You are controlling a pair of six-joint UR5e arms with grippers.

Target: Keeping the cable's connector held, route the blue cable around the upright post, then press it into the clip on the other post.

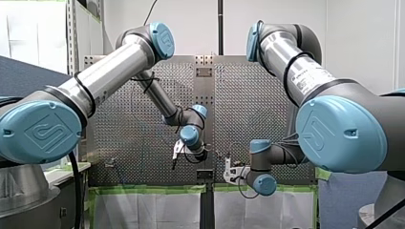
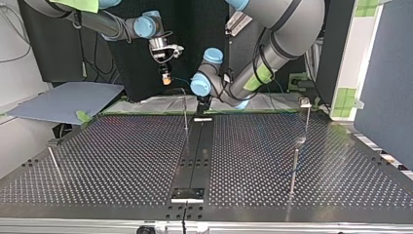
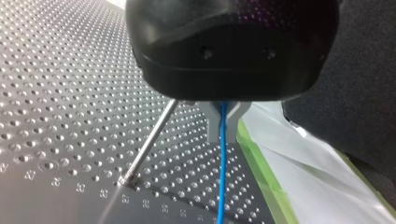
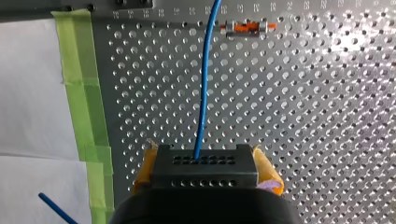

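In the right wrist view my right gripper (image 4: 205,179) is shut on the cable's black connector block (image 4: 205,165), held between yellow pads (image 4: 268,175). The blue cable (image 4: 204,88) leaves the block and runs ahead over the perforated plate. In the left wrist view my left gripper (image 3: 223,128) has its metal fingers (image 3: 212,126) shut on the blue cable (image 3: 220,186), which hangs straight down from them. A thin upright post (image 3: 149,142) stands just beside those fingers. In the top view both grippers are at the far edge, my left gripper (image 2: 202,105) next to the middle post (image 2: 185,114).
Further posts stand on the plate (image 2: 122,161): one with a clip on top (image 2: 305,103), a shorter one (image 2: 294,168), and one near the top view's left edge (image 2: 53,163). Ahead of my right gripper lies a small orange and metal part (image 4: 247,27). Green tape (image 4: 81,84) marks the plate's edge.
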